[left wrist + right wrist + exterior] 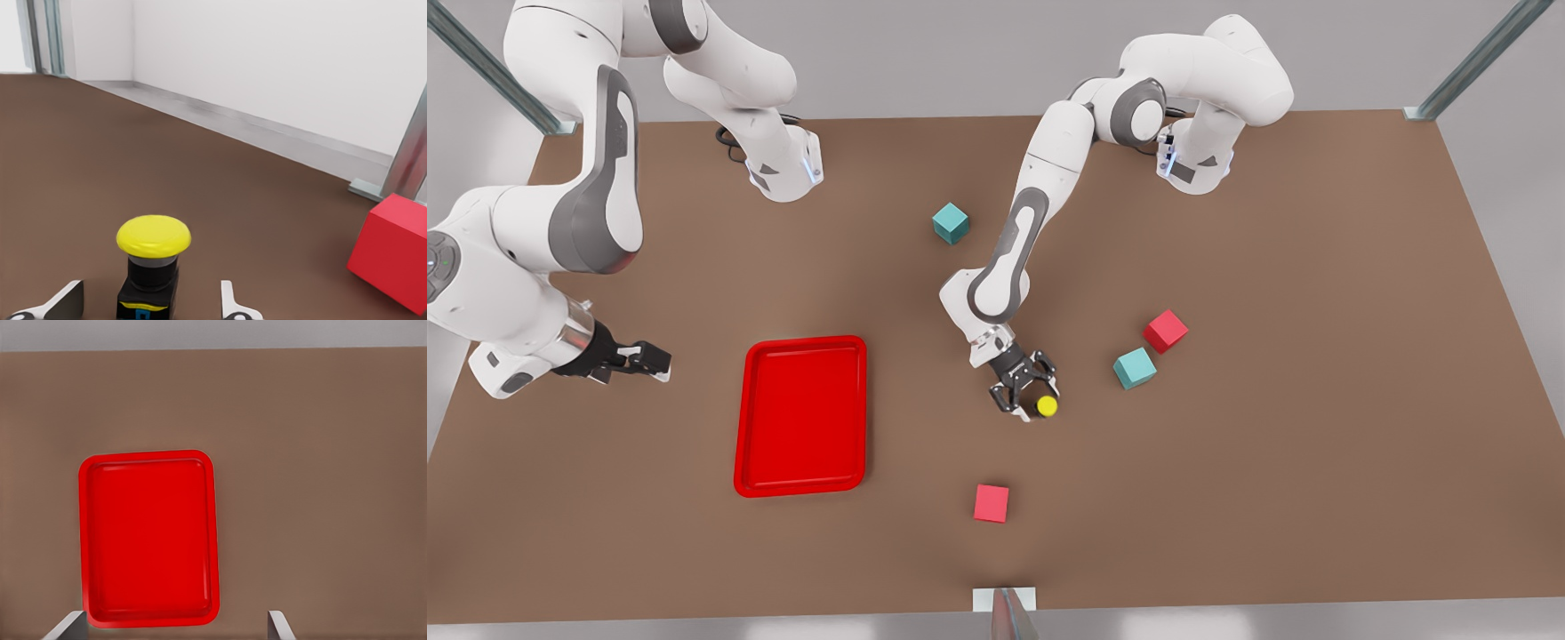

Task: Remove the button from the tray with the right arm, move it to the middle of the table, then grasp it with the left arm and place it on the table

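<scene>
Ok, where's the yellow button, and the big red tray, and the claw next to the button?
button [1047, 406], front view, on its round yellow cap.
tray [802, 413], front view, on its flat red floor.
left gripper [1028, 397], front view, between its two open fingertips, beside the button.

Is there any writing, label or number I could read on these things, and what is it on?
No readable text anywhere.
The button has a small blue mark on a yellow strip along its dark base, too blurred to read.
The tray, the cubes and the table carry no markings.
</scene>
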